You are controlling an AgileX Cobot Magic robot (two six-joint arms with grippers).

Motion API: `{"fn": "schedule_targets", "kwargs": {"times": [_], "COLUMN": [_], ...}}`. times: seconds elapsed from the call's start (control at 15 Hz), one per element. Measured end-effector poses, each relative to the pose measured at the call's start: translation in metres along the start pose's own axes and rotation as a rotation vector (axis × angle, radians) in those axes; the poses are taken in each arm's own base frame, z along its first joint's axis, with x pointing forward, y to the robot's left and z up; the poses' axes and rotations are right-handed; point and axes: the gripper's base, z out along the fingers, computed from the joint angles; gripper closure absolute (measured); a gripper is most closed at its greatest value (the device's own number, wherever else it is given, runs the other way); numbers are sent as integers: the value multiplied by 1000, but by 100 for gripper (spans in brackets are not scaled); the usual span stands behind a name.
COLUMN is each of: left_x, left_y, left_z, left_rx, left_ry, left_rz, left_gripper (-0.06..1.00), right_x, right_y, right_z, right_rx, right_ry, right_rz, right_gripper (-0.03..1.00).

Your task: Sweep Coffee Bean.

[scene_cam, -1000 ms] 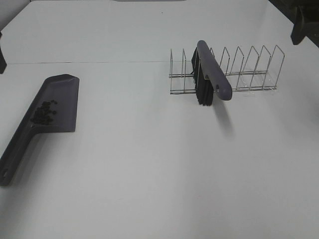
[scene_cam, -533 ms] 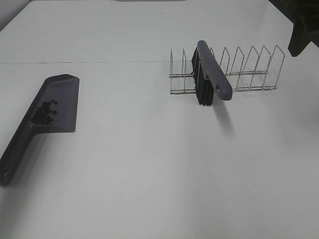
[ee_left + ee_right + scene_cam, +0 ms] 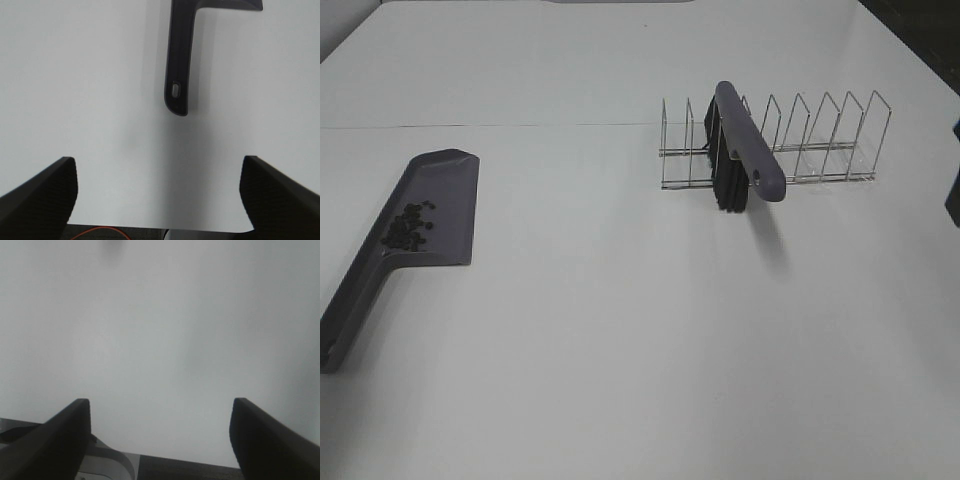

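Note:
The coffee bean cluster (image 3: 408,227) lies inside the grey-purple dustpan (image 3: 448,205), which rests flat on the white table at the left. The dustpan's handle (image 3: 178,65), with its hanging hole, shows in the left wrist view. My left gripper (image 3: 159,170) hovers open a short way off the handle's end, touching nothing. The brush (image 3: 748,145) stands in the wire rack (image 3: 825,140), black bristles down and purple handle pointing forward. My right gripper (image 3: 160,407) is open over bare table with nothing between its fingers.
A dark piece of the right arm (image 3: 954,190) shows at the right edge of the exterior view. A thin seam (image 3: 500,126) runs across the table behind the dustpan. The table's near edge and a red cable (image 3: 100,232) show behind the left gripper.
The right arm has dropped from the top right corner to the right edge of the exterior view. A dark part at the left edge is gone. Dustpan, beans and brush have not moved.

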Motion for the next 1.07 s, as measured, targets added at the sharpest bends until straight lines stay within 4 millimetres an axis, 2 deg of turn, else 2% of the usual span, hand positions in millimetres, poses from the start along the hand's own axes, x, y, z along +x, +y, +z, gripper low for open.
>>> {"fn": "schedule_targets", "kwargs": {"times": [0.07,0.33,0.67,0.73,1.07], "left_x": [16,52,75,83,98], "left_y": [3,10,14,15,18], "left_z": [-3,-11,-26,-31,-35], "left_rx": [5,19,37,34,27], "left_ry": [-48,-137,-249,-248,-237], "left_rz": [-1,0,10,21,51], "left_gripper": [13,13,13,13,13], "right_x": [23,73,119,136,168], "right_y": [0,2,5,6,9], "right_z": [5,16,14,10,0], "right_rx": [1,-13,-40,-46,-61], "right_ry": [-12,-69,-157,-213,-295], "right_rz": [1,12,22,19,8], "right_gripper": [32,32,32,32,32]}}
